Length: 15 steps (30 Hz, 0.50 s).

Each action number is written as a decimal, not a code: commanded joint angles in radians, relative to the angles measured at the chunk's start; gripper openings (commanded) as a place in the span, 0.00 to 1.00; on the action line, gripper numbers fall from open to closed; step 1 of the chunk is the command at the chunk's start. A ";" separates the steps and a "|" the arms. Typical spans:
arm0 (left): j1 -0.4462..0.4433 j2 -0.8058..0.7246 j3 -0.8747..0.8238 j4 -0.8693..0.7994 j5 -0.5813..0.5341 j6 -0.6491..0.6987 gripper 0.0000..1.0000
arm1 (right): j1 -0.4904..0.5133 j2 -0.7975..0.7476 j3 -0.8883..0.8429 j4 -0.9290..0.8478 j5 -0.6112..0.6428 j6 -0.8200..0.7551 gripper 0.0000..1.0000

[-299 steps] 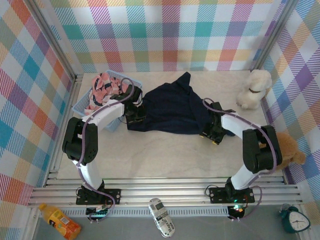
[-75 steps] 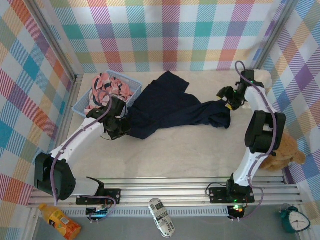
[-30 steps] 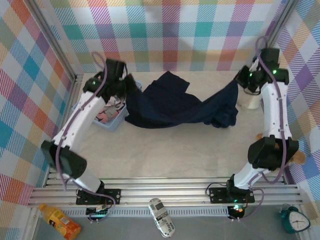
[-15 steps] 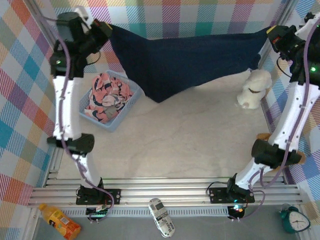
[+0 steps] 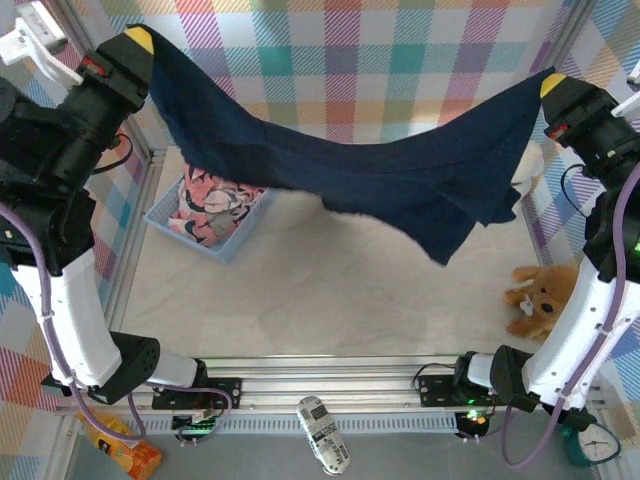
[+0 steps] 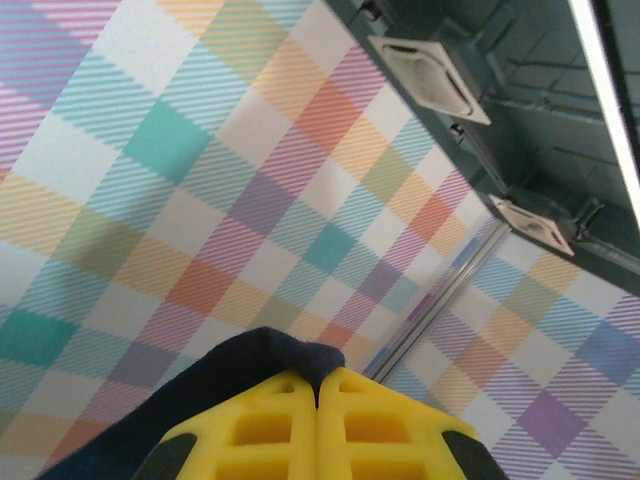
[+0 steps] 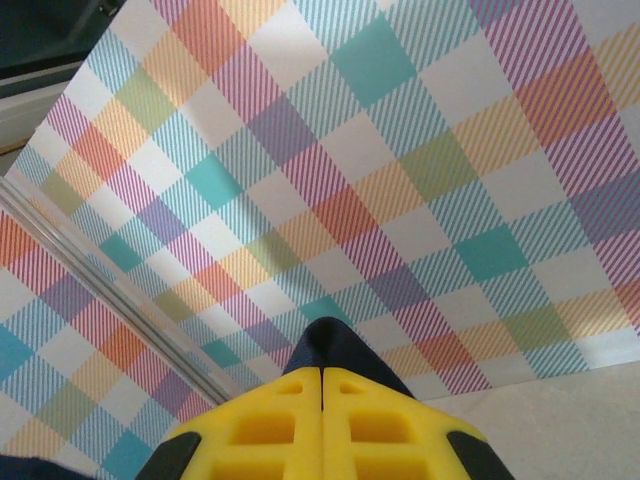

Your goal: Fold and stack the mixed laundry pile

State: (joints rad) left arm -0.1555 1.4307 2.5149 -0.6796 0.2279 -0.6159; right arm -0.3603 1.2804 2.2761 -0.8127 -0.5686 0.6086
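The dark navy T-shirt (image 5: 360, 170) hangs stretched high over the table between both arms, sagging in the middle with a flap drooping at the right. My left gripper (image 5: 139, 40) is shut on its left corner; in the left wrist view the yellow fingers (image 6: 270, 425) pinch a navy fold (image 6: 285, 355). At the top right my right gripper (image 5: 552, 86) is shut on the other corner, a navy tip (image 7: 335, 352) poking from between its fingers (image 7: 365, 425). The pink printed garment (image 5: 215, 205) lies in the light blue basket (image 5: 228, 245), partly hidden by the shirt.
A white plush toy (image 5: 527, 165) peeks out behind the shirt at the right wall. A brown plush dog (image 5: 540, 298) lies at the right edge. Plaid walls enclose the table on three sides. A bottle (image 5: 120, 455), a remote (image 5: 322, 433) and a clock (image 5: 595, 440) lie beyond the front rail.
Both arms have risen higher and come toward the camera with the shirt, which now hangs high over the table and covers part of the basket and the white plush.
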 commanded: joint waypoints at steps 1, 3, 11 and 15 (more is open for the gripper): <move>-0.003 -0.001 0.025 0.051 0.017 0.012 0.00 | -0.010 -0.007 0.003 -0.019 0.071 -0.040 0.00; -0.003 0.007 -0.002 0.048 0.007 0.012 0.00 | -0.010 -0.009 -0.060 -0.005 0.099 -0.039 0.00; -0.005 0.366 0.088 0.008 0.066 -0.024 0.00 | 0.000 0.109 -0.401 0.214 0.115 0.097 0.00; -0.042 0.640 0.169 -0.006 0.066 -0.010 0.00 | 0.073 0.240 -0.488 0.277 0.211 0.072 0.00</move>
State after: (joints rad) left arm -0.1715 1.8835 2.6686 -0.6445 0.2760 -0.6258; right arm -0.3305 1.4567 1.8305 -0.6315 -0.4351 0.6731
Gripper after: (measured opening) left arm 0.049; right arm 0.067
